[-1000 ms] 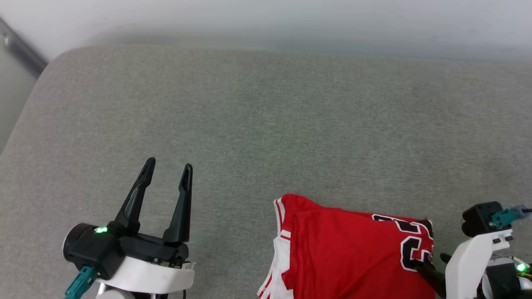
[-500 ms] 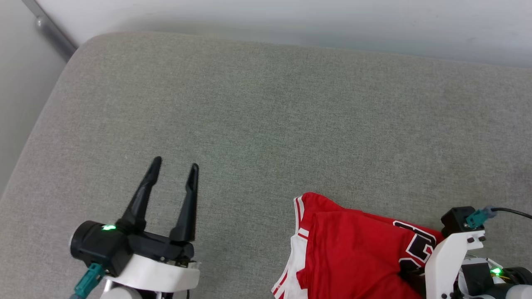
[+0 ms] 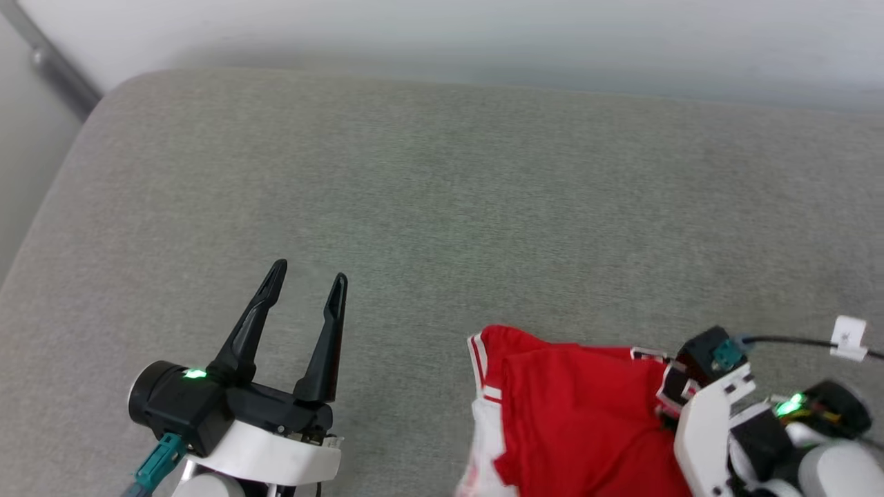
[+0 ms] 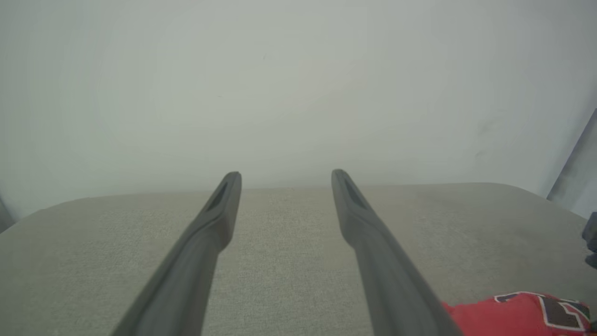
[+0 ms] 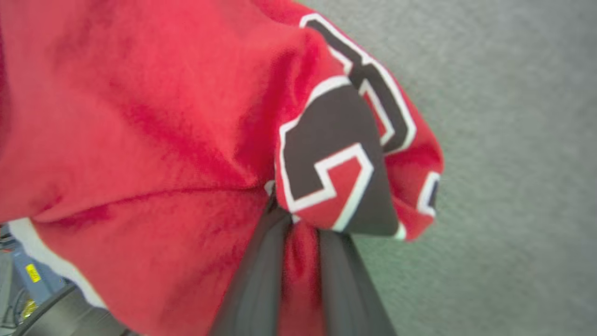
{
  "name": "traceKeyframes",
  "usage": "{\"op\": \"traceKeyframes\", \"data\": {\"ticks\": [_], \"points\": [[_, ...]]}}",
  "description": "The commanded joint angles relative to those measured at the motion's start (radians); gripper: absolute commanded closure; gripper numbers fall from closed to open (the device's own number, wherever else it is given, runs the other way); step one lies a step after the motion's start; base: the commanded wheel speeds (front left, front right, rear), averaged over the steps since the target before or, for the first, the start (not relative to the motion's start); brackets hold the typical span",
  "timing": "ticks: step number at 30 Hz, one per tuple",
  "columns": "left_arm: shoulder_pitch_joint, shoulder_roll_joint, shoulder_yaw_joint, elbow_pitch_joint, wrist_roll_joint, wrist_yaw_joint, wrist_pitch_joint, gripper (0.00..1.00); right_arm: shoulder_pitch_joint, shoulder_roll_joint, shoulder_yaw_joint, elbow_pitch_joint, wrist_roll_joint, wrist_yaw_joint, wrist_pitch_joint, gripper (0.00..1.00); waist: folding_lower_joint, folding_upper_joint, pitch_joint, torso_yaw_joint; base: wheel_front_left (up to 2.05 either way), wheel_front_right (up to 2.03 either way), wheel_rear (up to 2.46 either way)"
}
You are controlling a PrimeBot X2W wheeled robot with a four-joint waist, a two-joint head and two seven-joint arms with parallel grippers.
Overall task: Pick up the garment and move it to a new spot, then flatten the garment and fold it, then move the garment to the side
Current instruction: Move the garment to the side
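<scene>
The garment, a red jersey with white striped trim and black numerals, lies bunched at the near right of the grey cushion. In the right wrist view my right gripper is shut on a fold of the garment, red cloth pinched between its two dark fingers beside the black numeral. In the head view that arm's white wrist covers the garment's right edge. My left gripper hovers open over bare cushion, well left of the garment. A corner of the garment shows low at the right of the left wrist view.
A pale wall runs behind the cushion, with a dark metal bar at the far left corner. The cushion's rounded left edge drops off at the left. A black cable with a white tag trails from the right wrist.
My right gripper has closed on the garment's numbered edge and gathered it, so the numerals are now bunched. The head camera has shifted slightly. The left gripper stays open.
</scene>
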State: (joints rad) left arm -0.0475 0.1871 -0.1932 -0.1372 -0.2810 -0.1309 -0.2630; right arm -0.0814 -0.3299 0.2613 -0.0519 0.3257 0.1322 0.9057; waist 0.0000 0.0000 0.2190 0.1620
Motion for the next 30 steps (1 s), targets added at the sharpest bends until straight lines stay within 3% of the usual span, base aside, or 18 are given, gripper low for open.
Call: {"op": "traceKeyframes", "data": {"ticks": [1, 8, 14, 22, 30], "points": [[-0.007, 0.006, -0.01, -0.003, -0.003, 0.001, -0.002, 0.0, -0.047, -0.081, 0.026, -0.011, -0.036, -0.003, -0.007, 1.0, 0.0, 0.0, 0.0, -0.044, 0.0, 0.0, 0.0], [-0.028, 0.012, -0.032, -0.021, 0.006, 0.001, -0.002, 0.0, -0.229, -0.348, 0.221, -0.084, -0.135, -0.002, -0.047, 1.0, 0.0, 0.0, 0.054, -0.193, 0.0, 0.0, 0.0], [-0.071, 0.027, -0.042, -0.035, 0.01, 0.001, -0.002, 0.0, -0.366, -0.513, 0.329, -0.051, -0.175, -0.002, -0.194, 1.0, 0.0, 0.0, 0.13, -0.309, 0.0, 0.0, 0.0], [-0.135, 0.104, -0.065, -0.057, 0.021, 0.001, -0.002, 0.0, -0.465, -0.589, 0.315, 0.119, -0.186, -0.002, -0.378, 1.0, 0.0, 0.0, 0.249, -0.418, 0.0, 0.0, 0.0], [-0.192, 0.192, -0.067, -0.099, 0.028, 0.001, -0.002, 0.0, -0.541, -0.602, 0.258, 0.311, -0.238, -0.002, -0.529, 1.0, 0.0, 0.0, 0.365, -0.493, 0.0, 0.0, 0.0]]}}
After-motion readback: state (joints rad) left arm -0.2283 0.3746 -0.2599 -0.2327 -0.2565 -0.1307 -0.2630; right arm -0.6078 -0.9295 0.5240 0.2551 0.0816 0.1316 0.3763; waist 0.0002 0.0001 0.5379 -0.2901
